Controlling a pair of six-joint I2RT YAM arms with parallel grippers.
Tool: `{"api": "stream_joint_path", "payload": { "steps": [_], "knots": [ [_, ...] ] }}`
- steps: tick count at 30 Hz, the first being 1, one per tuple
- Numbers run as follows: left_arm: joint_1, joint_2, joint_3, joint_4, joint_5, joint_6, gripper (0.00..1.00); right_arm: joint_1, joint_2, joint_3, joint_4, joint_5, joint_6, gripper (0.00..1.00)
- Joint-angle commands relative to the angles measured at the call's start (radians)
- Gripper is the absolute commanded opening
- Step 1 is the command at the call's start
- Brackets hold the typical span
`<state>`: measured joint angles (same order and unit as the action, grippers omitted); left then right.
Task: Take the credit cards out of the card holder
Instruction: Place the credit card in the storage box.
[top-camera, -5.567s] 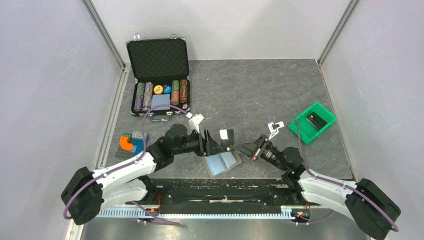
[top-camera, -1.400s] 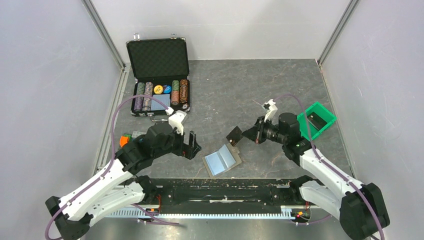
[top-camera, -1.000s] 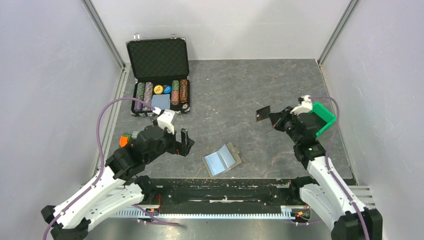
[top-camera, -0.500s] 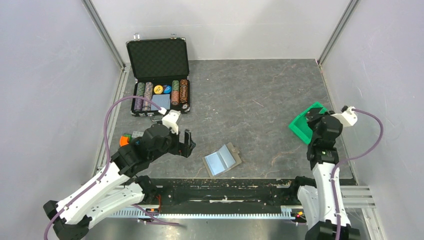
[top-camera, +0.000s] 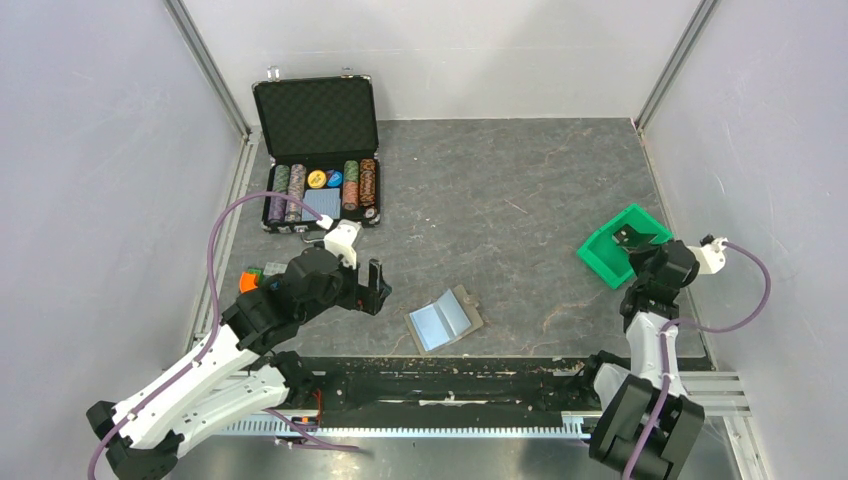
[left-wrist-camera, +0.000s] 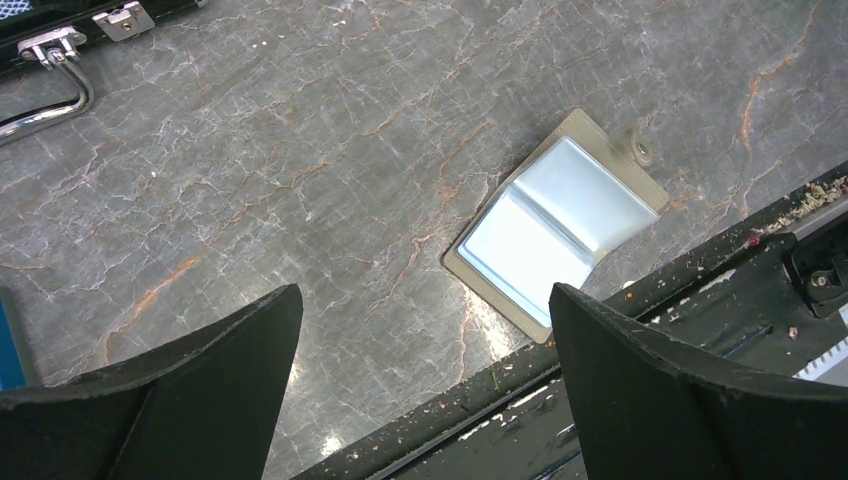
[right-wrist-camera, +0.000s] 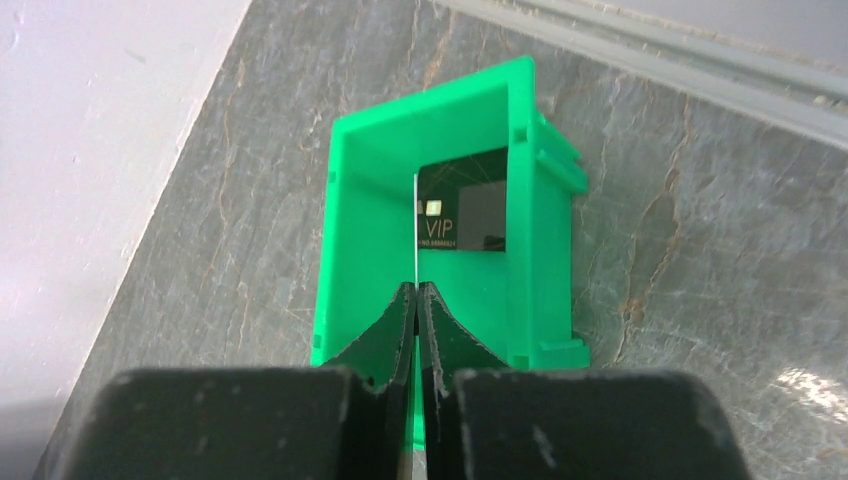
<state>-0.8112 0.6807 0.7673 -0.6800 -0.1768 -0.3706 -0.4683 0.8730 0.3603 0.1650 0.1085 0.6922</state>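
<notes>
I log: card holder (top-camera: 445, 320), one; green bin (top-camera: 600, 258), one; cards, two: black card (right-wrist-camera: 462, 215) in the bin, edge-on card (right-wrist-camera: 413, 225) in the right gripper (right-wrist-camera: 415, 290); chip case (top-camera: 318, 150), one.

Grey stone-look table (top-camera: 480, 180), open card holder (top-camera: 445, 320), chip case (top-camera: 318, 120), green bin (top-camera: 597, 252)

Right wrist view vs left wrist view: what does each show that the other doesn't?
Right wrist only: right gripper shut on a thin card, edge-on, over the green bin, where a black VIP card lies. Left wrist only: open left gripper; the card holder lying spread open; a case handle at top left. Both: the grey table.
</notes>
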Motion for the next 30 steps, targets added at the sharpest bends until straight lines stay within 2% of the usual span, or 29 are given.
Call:
{"api": "stream_joint_path", "payload": {
  "steps": [1, 17, 30],
  "knots": [
    [-0.002, -0.005, 0.001, 0.008, 0.002, 0.050, 1.00, -0.015, 0.047, -0.061, 0.211, -0.080, 0.084, 0.00],
    [-0.003, -0.029, 0.000, 0.008, 0.007, 0.048, 1.00, -0.029, 0.118, -0.153, 0.441, -0.040, 0.138, 0.00],
    [-0.004, -0.032, 0.000, 0.008, 0.004, 0.050, 1.00, -0.041, 0.249, -0.180, 0.630, -0.044, 0.155, 0.00]
  ]
}}
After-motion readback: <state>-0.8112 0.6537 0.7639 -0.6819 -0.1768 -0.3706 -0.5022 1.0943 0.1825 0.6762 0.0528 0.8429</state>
